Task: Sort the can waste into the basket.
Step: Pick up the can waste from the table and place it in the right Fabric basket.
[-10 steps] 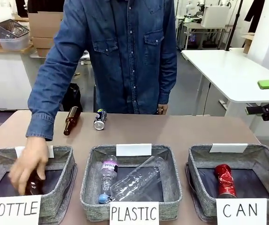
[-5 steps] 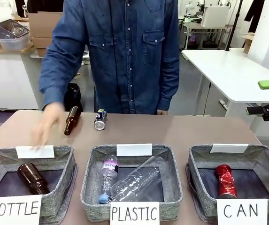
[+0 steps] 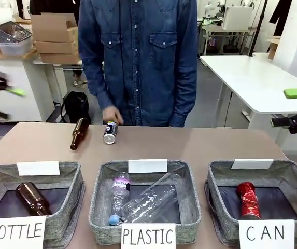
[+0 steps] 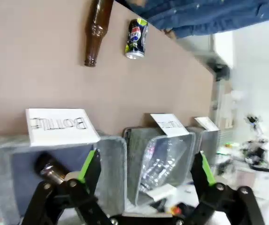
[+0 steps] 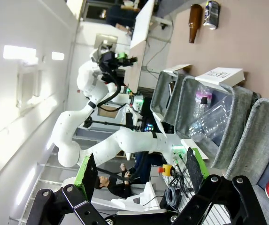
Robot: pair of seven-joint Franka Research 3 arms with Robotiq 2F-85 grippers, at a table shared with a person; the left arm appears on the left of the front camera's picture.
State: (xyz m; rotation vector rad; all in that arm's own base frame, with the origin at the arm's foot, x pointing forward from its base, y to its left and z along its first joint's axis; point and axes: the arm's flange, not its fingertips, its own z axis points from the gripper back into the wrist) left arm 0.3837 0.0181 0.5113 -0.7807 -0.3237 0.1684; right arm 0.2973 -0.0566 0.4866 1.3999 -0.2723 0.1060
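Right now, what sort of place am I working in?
Probably a robotics lab set up for waste sorting: a grey fabric BOTTLE basket, PLASTIC basket and CAN basket line a brown table, a white robot arm stands beside it, and cardboard boxes and a white workbench sit behind.

The person [image 3: 138,57] across the table wears a dark blue denim shirt [image 3: 153,72] with pale snap buttons, two flapped chest pockets and long sleeves cuffed just above the hand [image 3: 112,115]. The left gripper [image 4: 146,161] is a black, angular linkage with bright green pads [image 4: 89,164] inside its fingers, and the right gripper [image 5: 140,164] matches it. The left arm [image 5: 101,140] has glossy white rounded segments, with a black cable [image 5: 111,91] by its wrist.
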